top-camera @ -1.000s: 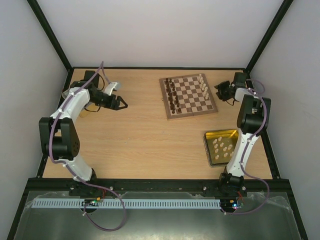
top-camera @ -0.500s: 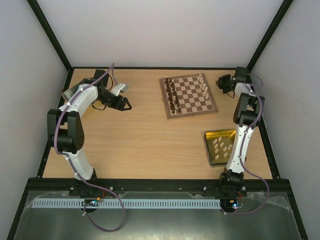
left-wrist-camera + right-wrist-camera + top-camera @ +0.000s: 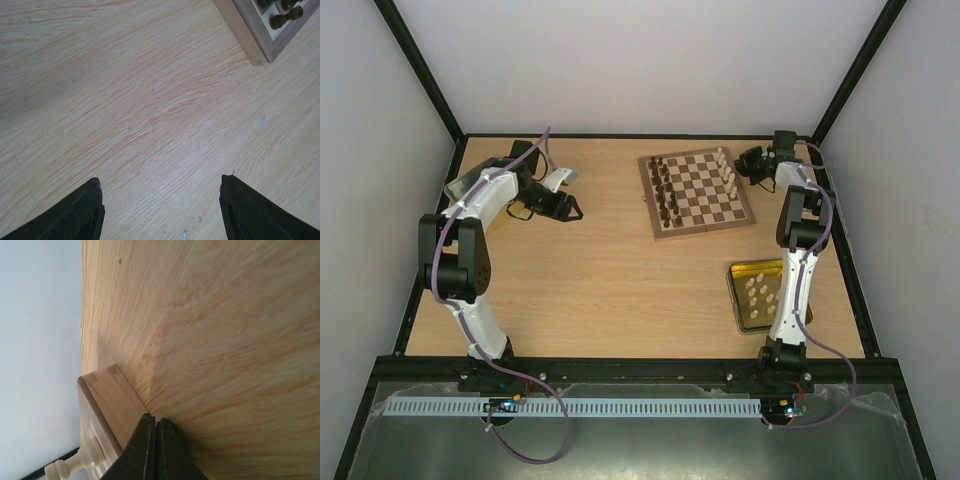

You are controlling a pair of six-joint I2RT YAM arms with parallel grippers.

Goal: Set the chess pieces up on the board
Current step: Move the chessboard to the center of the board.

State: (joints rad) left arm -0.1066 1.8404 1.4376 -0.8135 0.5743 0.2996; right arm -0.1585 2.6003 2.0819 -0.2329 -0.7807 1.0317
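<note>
- Top view: the chessboard (image 3: 698, 192) sits at 1 o'clock on the table (image 3: 600, 270). Dark chessmen (image 3: 665, 197) line its 9 o'clock edge and a few cream chessmen (image 3: 726, 170) stand near 2 o'clock. More cream ones lie in the yellow-sided tray (image 3: 732, 300) at 5 o'clock.
- Left wrist view: the left gripper (image 3: 162, 215) hangs spread wide over bare wood, holding nothing.
- Right wrist view: the right gripper (image 3: 155, 450) is pinched tight on nothing beside the board's edge. A careless swing could topple the cream chessman (image 3: 85, 457) at 7 o'clock.

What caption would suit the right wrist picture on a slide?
Right gripper, shut and empty, near the board's corner, one cream chess piece in view.
</note>
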